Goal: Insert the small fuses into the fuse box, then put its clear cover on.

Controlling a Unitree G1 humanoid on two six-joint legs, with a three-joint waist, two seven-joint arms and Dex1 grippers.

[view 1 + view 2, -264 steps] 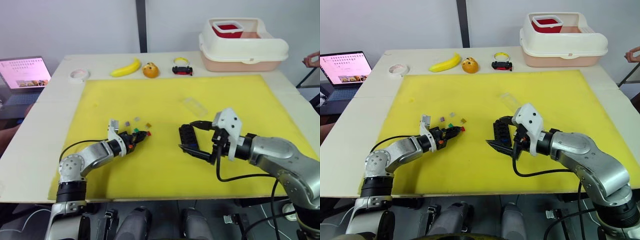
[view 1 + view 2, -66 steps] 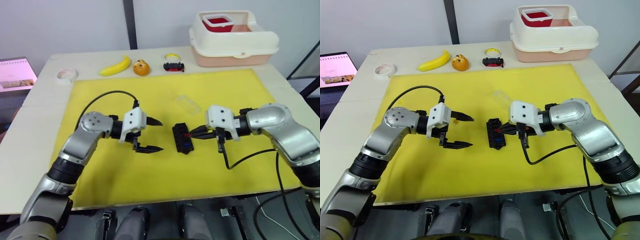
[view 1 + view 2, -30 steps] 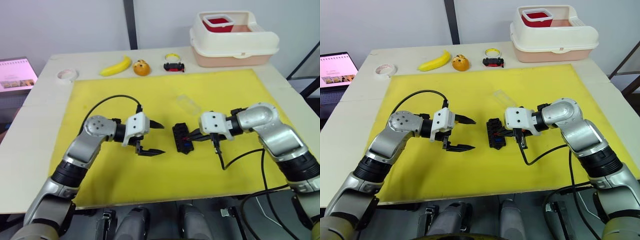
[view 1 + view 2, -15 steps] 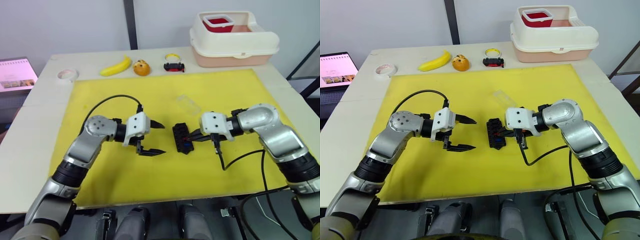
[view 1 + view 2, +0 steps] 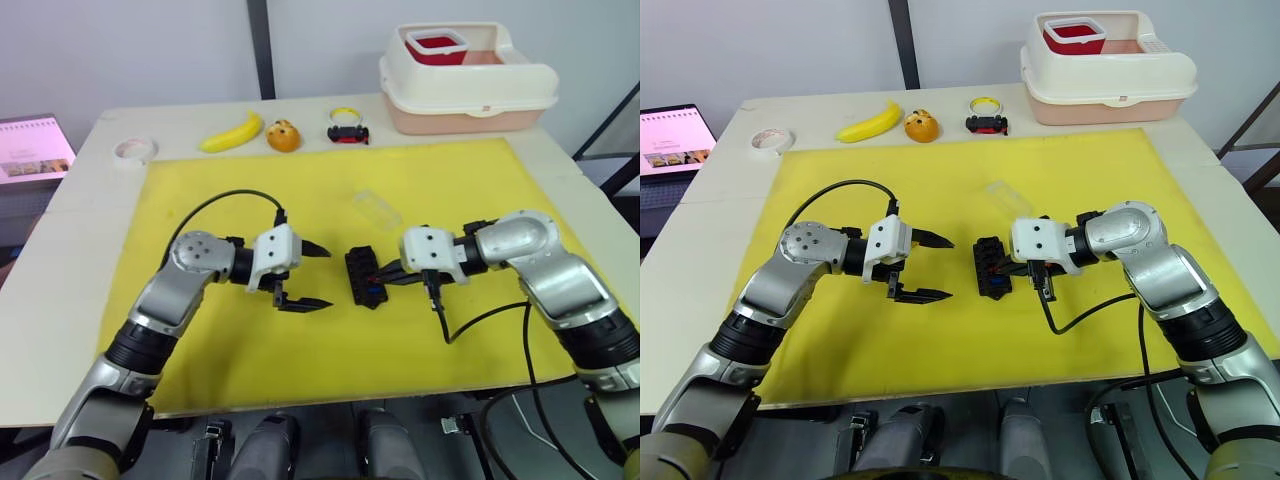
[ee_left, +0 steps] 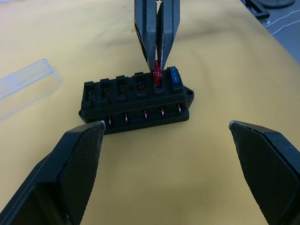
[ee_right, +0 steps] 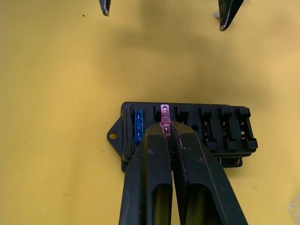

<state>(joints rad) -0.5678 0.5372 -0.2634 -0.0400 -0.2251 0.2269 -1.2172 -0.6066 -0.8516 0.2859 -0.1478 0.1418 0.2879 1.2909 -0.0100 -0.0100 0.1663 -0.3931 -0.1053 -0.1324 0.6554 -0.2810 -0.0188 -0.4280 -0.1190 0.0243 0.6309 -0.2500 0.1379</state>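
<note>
The black fuse box (image 7: 187,126) lies mid-mat between my two grippers. A blue fuse (image 7: 138,126) sits in its end slot, and a red fuse (image 7: 165,114) stands in the slot beside it. My right gripper (image 7: 168,130) is shut, its tips pinching the top of the red fuse (image 6: 157,77). Just left of the box my left gripper (image 5: 326,277) is wide open with nothing between its fingers (image 6: 79,159). The clear cover (image 5: 377,208) lies flat on the mat behind the box.
The yellow mat (image 5: 470,190) covers most of the table. Along the back edge stand a cream lidded bin (image 5: 465,85), a banana (image 5: 230,132), an orange fruit (image 5: 282,135), a small black-and-red toy (image 5: 345,130) and a white tape roll (image 5: 133,150). A laptop (image 5: 35,150) sits far left.
</note>
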